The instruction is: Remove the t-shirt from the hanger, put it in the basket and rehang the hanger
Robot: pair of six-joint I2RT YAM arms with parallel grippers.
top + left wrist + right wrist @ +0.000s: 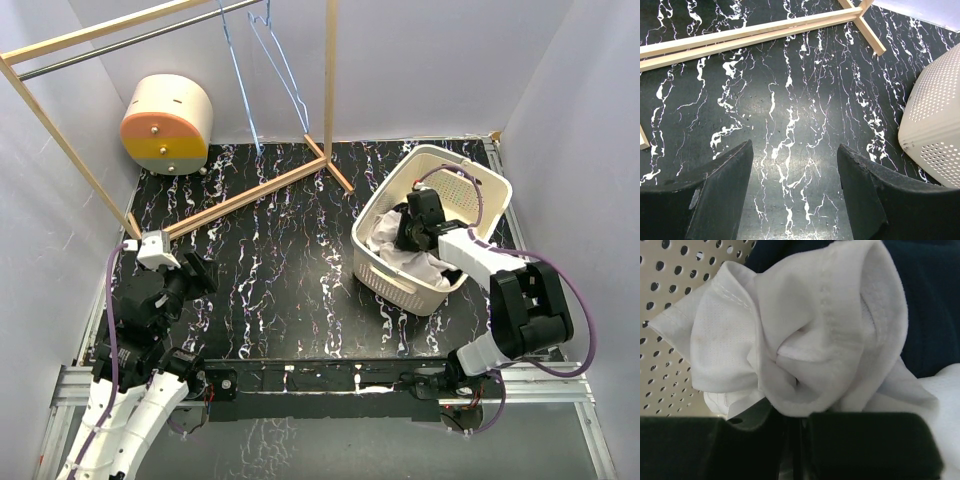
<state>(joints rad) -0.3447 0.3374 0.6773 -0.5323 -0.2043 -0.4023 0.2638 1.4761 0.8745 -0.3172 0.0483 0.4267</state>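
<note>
The white t-shirt (pixel 400 258) lies bunched in the cream basket (pixel 470 180), off the hanger. A thin blue wire hanger (pixel 275 55) hangs bare from the rack's rail at the back. My right gripper (pixel 408 232) is down inside the basket. In the right wrist view its jaws (pixel 797 420) stand together, with a fold of the t-shirt (pixel 805 330) just beyond their tips. My left gripper (pixel 200 272) hovers over the black marbled table at the left. In its wrist view it is open and empty (pixel 795 165).
The wooden rack's base bars (pixel 250 195) cross the back left of the table and show in the left wrist view (pixel 750 37). A cream, orange and yellow drum (pixel 168 125) sits in the back left corner. A dark blue cloth (pixel 930 305) lies under the t-shirt. The basket's wall (pixel 935 125) is right of the left gripper.
</note>
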